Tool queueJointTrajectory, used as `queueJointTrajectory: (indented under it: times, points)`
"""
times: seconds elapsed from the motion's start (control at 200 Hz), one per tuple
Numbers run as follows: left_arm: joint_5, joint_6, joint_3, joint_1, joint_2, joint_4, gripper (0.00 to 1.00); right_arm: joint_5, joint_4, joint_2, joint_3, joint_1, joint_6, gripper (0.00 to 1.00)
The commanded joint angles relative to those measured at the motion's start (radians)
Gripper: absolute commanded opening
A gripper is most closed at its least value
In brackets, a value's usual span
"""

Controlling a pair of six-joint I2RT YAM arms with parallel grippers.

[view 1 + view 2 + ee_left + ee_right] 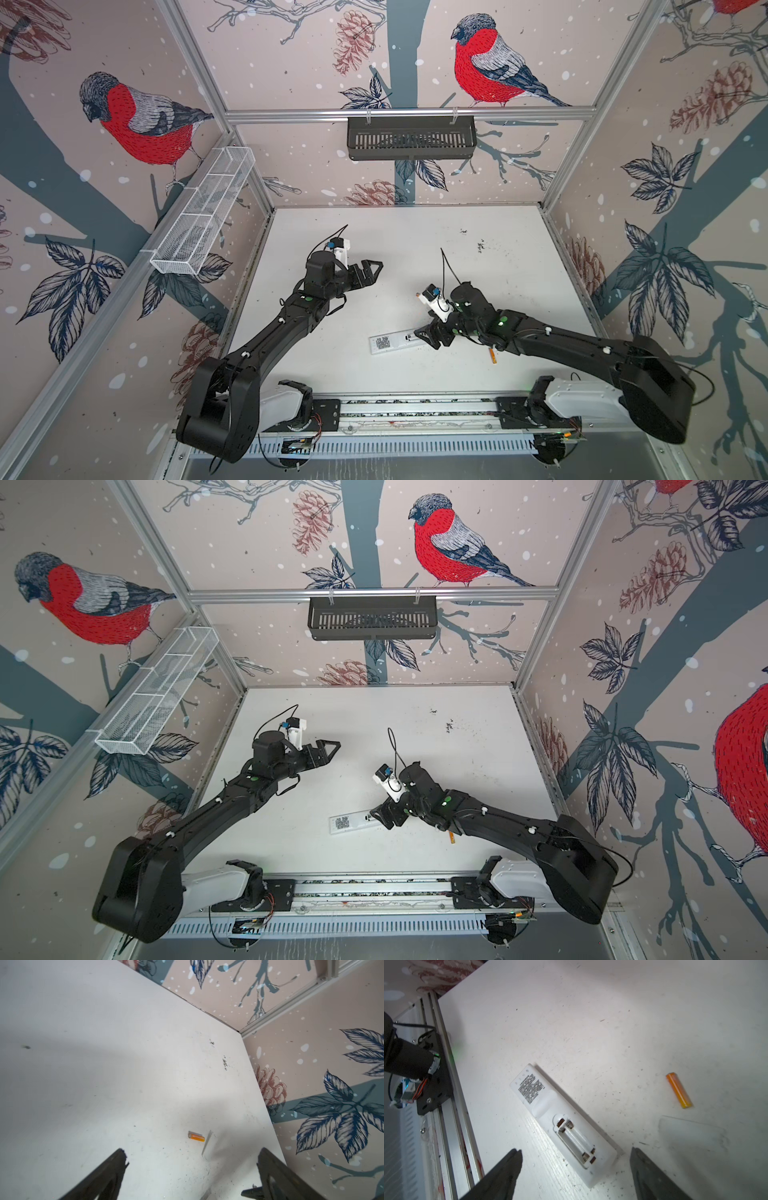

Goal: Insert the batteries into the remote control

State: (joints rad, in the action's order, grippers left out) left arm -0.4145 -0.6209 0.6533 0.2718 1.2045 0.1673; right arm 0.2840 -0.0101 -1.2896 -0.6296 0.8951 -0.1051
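Hovering empty, jaws spread, over the face-down remote control's (542,1101) bare battery bay (574,1140): right gripper (575,1153). Left gripper (192,1152) likewise open. Risk: nearby battery (679,1090) (round, seemingly beside the cover (691,1132)) rolls when pinched.

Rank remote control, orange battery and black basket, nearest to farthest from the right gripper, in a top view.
1. Remote control, directly at the right gripper.
2. Orange battery, beside the right arm.
3. Black basket, on the back rail.
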Motion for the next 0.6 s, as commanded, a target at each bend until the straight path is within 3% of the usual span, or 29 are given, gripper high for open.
queueJointTrajectory:
  times: [0.0,0.215,0.595]
  points:
    - [0.019,-0.002,-0.013,-0.044,-0.032,-0.081,0.98,-0.020,-0.057,-0.075,-0.058,0.056,0.106,0.86]
    - [-0.021,0.011,-0.029,-0.112,-0.089,-0.103,0.99,-0.101,-0.151,-0.267,-0.172,0.081,0.167,0.88]
    - [-0.008,0.021,-0.070,-0.157,-0.147,-0.110,0.98,-0.126,-0.275,-0.437,-0.277,0.112,0.235,0.85]
